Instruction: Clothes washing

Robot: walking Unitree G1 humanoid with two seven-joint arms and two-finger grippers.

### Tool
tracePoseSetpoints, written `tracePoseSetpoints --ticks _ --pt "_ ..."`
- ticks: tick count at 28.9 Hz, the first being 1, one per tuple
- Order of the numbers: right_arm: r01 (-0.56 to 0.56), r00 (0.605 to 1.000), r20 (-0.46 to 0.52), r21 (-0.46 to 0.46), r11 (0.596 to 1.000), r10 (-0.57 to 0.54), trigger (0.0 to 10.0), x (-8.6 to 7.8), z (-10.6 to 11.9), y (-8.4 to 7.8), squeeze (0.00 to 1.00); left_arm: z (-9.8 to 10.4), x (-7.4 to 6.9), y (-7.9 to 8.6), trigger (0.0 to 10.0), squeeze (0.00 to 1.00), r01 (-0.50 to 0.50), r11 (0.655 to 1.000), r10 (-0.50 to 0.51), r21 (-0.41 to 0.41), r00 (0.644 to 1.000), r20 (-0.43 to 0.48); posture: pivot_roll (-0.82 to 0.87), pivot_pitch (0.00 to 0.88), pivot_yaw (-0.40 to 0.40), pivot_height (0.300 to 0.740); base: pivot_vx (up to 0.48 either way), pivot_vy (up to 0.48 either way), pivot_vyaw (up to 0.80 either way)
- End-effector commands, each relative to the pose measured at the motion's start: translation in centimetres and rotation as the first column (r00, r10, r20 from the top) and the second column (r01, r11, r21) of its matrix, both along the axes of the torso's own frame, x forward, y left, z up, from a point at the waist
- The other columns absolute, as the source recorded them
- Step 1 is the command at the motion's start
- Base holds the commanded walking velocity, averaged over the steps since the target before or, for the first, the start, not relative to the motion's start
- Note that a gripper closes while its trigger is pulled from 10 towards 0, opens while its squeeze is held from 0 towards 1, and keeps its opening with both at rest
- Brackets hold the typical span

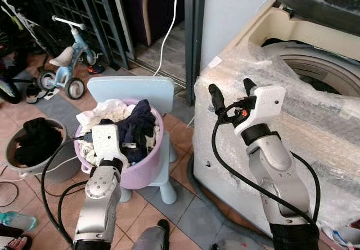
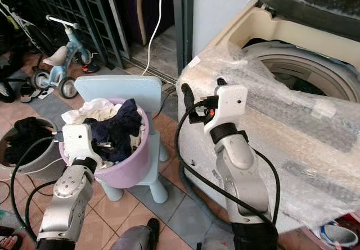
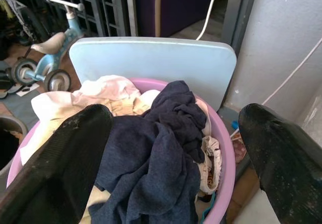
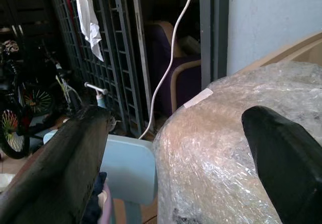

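A lilac wash basin (image 1: 151,166) stands on a light-blue child's chair (image 1: 132,90), heaped with a navy garment (image 1: 138,126) and white clothes (image 1: 112,108). My left gripper (image 3: 173,117) hangs open just above the heap, its fingers (image 3: 65,163) either side of the navy garment (image 3: 151,158), holding nothing. To the right is a top-loading washing machine (image 1: 264,81) wrapped in bubble film, its lid up and drum (image 1: 326,76) exposed. My right gripper (image 1: 230,87) is raised, open and empty, at the machine's front left corner.
A grey bucket (image 1: 36,143) with dark clothes sits on the tiled floor left of the basin. A child's tricycle (image 1: 64,64) and a black metal gate (image 1: 73,14) stand behind. A white cable (image 1: 169,25) hangs by the wall. A plastic bottle (image 1: 17,221) lies at the lower left.
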State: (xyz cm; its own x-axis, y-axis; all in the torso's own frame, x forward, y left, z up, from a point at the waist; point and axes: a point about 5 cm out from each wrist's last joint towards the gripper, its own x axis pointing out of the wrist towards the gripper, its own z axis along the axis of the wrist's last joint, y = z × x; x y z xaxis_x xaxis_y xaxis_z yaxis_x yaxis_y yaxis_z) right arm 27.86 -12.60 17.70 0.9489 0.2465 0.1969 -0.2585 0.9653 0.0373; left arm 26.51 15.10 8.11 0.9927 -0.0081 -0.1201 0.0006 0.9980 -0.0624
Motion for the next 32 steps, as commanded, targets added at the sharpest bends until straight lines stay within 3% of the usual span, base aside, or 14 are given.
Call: tracePoseSetpoints --ticks 1,10,24,32 --pt "-0.019 1.0 0.004 0.013 1.0 0.019 10.0 0.04 0.28 0.33 0.0 -0.11 0.01 0.31 10.0 0.0 -0.007 1.0 0.007 0.008 1.0 -0.01 -0.09 0.081 0.053 0.74 0.0 0.0 0.76" --pt "-0.046 0.999 -0.004 0.016 0.999 0.046 10.0 0.0 0.18 0.71 0.0 -0.2 0.11 0.09 10.0 0.0 0.0 1.0 0.0 0.007 1.0 -0.016 -0.1 0.075 0.05 0.74 0.0 0.0 0.76" --pt "-0.008 1.0 0.008 0.032 0.999 0.008 10.0 0.39 0.74 0.3 0.0 -0.25 0.22 -0.05 10.0 0.0 0.011 1.0 -0.011 -0.002 1.0 -0.02 -0.1 0.077 0.052 0.74 0.0 0.48 0.0" --pt "0.0 1.0 0.003 0.032 0.999 0.0 10.0 0.37 0.73 0.27 0.0 -0.03 0.15 -0.17 10.0 0.0 0.041 0.999 -0.041 -0.026 0.999 -0.004 -0.1 0.084 0.053 0.74 0.0 0.039 -0.2"
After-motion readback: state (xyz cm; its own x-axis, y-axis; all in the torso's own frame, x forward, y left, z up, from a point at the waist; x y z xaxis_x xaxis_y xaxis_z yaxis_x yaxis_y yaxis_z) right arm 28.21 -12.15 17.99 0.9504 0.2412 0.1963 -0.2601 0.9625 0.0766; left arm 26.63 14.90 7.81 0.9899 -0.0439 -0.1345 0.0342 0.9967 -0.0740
